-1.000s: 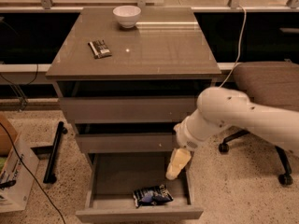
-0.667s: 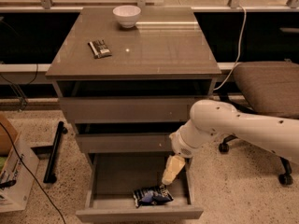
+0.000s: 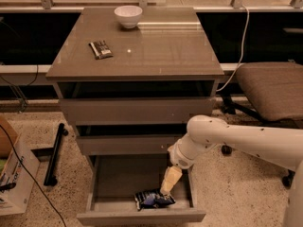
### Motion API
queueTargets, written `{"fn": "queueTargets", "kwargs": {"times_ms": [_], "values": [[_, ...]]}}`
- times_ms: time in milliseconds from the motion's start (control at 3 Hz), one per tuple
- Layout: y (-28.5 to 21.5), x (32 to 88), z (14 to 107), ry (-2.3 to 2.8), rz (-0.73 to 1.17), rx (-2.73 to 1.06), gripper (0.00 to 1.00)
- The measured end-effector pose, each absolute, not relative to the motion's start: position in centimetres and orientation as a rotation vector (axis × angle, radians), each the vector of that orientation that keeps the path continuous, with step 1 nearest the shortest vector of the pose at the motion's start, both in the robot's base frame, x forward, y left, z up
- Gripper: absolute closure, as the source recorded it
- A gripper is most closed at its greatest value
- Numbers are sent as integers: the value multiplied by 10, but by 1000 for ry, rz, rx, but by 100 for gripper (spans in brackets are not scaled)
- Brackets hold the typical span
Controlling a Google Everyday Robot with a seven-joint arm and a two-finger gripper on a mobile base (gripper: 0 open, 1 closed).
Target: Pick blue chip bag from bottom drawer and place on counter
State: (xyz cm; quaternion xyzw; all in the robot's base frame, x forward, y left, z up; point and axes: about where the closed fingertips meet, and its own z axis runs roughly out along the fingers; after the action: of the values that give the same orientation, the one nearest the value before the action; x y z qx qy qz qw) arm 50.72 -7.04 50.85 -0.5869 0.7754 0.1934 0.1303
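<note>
Inside the bottom drawer (image 3: 113, 183), blue chip bag (image 3: 154, 199) lies by end effector (image 3: 166, 188); grip unclear.

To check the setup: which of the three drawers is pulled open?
The bottom drawer: only it shows its floor, where the blue chip bag lies, with the end effector close above the bag.
</note>
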Motion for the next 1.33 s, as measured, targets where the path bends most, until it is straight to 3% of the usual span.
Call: {"fn": "queueTargets", "kwargs": {"times_ms": [667, 1333], "values": [[-72, 512, 490, 2292, 567, -1681, 0], [-87, 527, 401, 2256, 578, -1712, 0]]}}
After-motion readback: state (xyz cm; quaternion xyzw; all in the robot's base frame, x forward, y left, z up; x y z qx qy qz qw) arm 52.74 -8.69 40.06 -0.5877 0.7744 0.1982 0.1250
